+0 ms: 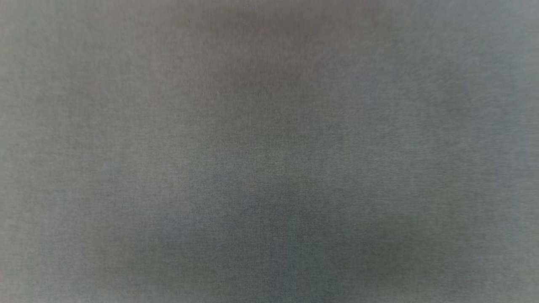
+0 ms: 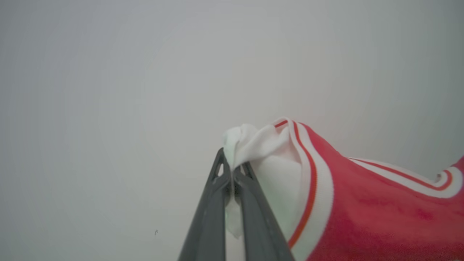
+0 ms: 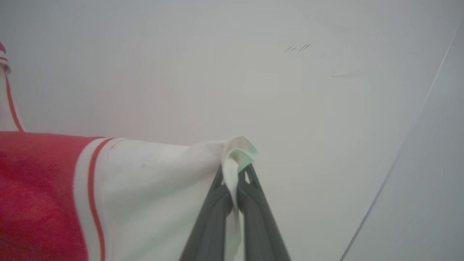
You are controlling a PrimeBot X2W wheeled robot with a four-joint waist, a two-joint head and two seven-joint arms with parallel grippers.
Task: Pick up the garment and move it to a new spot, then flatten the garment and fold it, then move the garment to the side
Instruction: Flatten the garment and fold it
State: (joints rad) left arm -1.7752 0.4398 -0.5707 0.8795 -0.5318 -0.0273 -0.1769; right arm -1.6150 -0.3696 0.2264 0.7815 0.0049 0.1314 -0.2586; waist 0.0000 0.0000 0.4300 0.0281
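The garment (image 2: pixel 362 210) is a red T-shirt with white sleeves and red-white striped trim. In the left wrist view my left gripper (image 2: pixel 232 166) is shut on a bunched white sleeve (image 2: pixel 261 145), and the red body stretches off to the right. My right gripper (image 3: pixel 235 174) is shut on the other white sleeve (image 3: pixel 156 177), whose cloth folds over the fingertips. From there the red body (image 3: pixel 32 188) stretches off to the left. The shirt looks pulled fairly taut between the two grippers. Its front lettering is hidden.
A plain pale surface (image 2: pixel 108 108) lies behind both grippers. In the right wrist view a thin straight edge (image 3: pixel 398 156) runs diagonally at the right, with a few small dark marks (image 3: pixel 297 48) near the top. The head view is a blurred grey field, faintly reddish at the top.
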